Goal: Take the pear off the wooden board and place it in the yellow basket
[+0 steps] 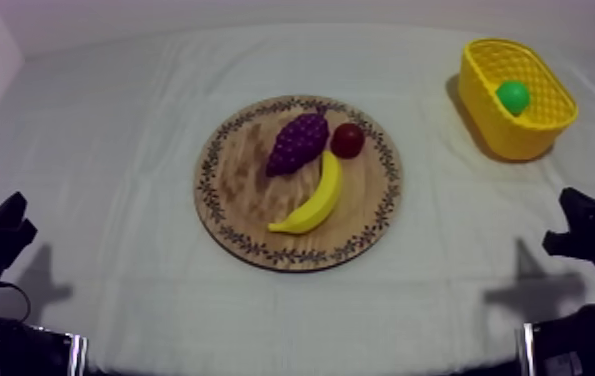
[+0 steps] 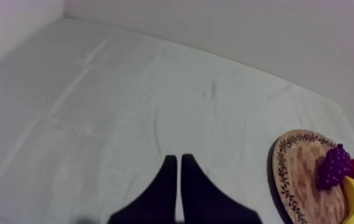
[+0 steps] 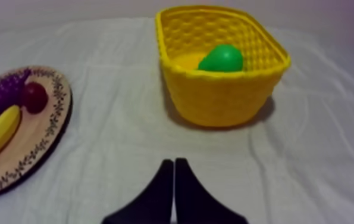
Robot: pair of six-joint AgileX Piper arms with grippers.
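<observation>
The green pear (image 1: 512,96) lies inside the yellow basket (image 1: 541,130) at the table's far right, and the right wrist view shows the pear (image 3: 221,58) in the basket (image 3: 221,95) ahead of my gripper. The round wooden board (image 1: 231,200) sits mid-table. My left gripper (image 1: 6,225) rests low at the left edge, and its fingers (image 2: 177,164) lie together as a narrow wedge over bare cloth. My right gripper (image 1: 576,215) is raised at the right, with its fingers (image 3: 174,167) shut on nothing, short of the basket.
On the board lie a bunch of grapes (image 1: 297,142), a small red fruit (image 1: 348,140) and a banana (image 1: 313,200). The left wrist view shows the board (image 2: 292,179) off to one side. Open cloth surrounds the board on all sides.
</observation>
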